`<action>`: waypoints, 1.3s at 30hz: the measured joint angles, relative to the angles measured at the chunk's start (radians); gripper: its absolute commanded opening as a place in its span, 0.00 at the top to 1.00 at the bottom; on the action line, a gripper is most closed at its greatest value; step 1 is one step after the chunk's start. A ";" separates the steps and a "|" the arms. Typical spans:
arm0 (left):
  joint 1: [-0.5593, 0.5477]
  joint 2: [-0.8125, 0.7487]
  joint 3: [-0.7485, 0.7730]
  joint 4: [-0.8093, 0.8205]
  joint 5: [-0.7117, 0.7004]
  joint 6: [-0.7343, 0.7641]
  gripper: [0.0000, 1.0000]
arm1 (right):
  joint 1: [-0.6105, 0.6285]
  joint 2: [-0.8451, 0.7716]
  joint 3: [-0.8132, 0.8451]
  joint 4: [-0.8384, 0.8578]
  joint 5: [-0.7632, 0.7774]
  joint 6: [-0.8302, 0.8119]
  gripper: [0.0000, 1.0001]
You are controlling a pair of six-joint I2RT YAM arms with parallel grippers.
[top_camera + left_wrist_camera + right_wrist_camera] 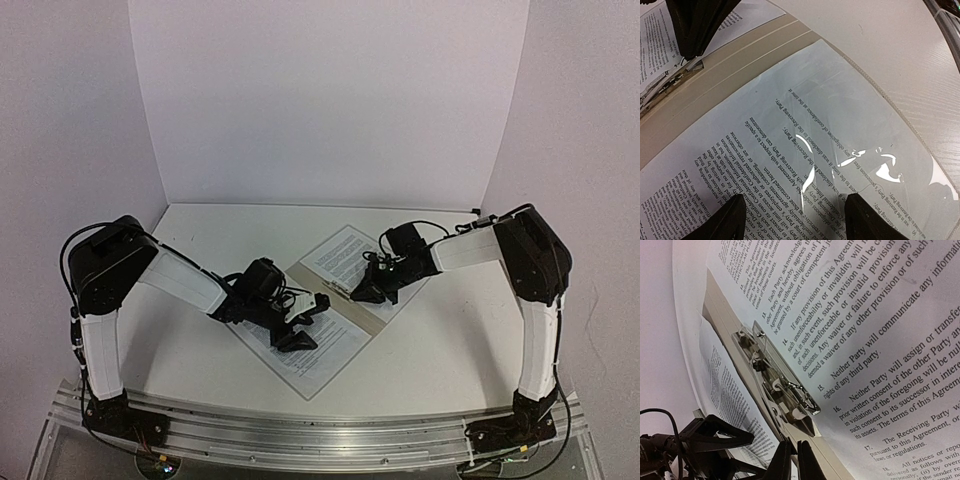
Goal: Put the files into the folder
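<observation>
Currently you have the folder (365,315) lying open on the table (450,350), turned cornerwise to the arms, its beige spine (740,65) running between the two grippers; that angle gives each arm one half to work on. Both files are on it: the far file (340,255) covers the half on the right arm's side; the near file (312,362) lies on the half under the left arm. In the left wrist view a glossy clear layer (875,120) lies over the near file's print; I take it for a cover leaf of the folder, though I cannot be sure.

Your left gripper (796,202) is released, its fingers spread wide and grasping nothing; it hovers low over the near file, probably placed there to press the page flat or catch it if it slides. Your right gripper (794,449) is clenched, its fingers pressed together at the near end of the metal clip (777,382), which sits along the spine at the far file's edge; whether the tips pinch anything or only bear on the clip I cannot tell, since the contact sits at the very bottom of the right wrist view. A closed claw makes a narrow, stiff point; I judge you hold it that way to work the clip's lever and not to grasp paper.

By my reading the pages are roughly in place; securing them and closing the cover are yet to be done. Mind that the clip does not crumple the far file's edge; thin paper buckles easily under a hard fingertip.
</observation>
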 measured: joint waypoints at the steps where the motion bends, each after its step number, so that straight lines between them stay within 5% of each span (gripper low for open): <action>1: 0.000 0.000 0.000 0.000 0.001 0.000 0.32 | -0.002 0.000 -0.001 0.003 -0.006 0.004 0.94; 5: 0.000 0.000 0.000 -0.001 0.006 0.000 0.33 | -0.005 0.006 -0.002 0.013 -0.027 0.019 1.00; 39: 0.000 0.000 -0.019 0.006 0.089 0.071 0.43 | -0.017 0.006 -0.016 0.070 0.067 0.021 1.00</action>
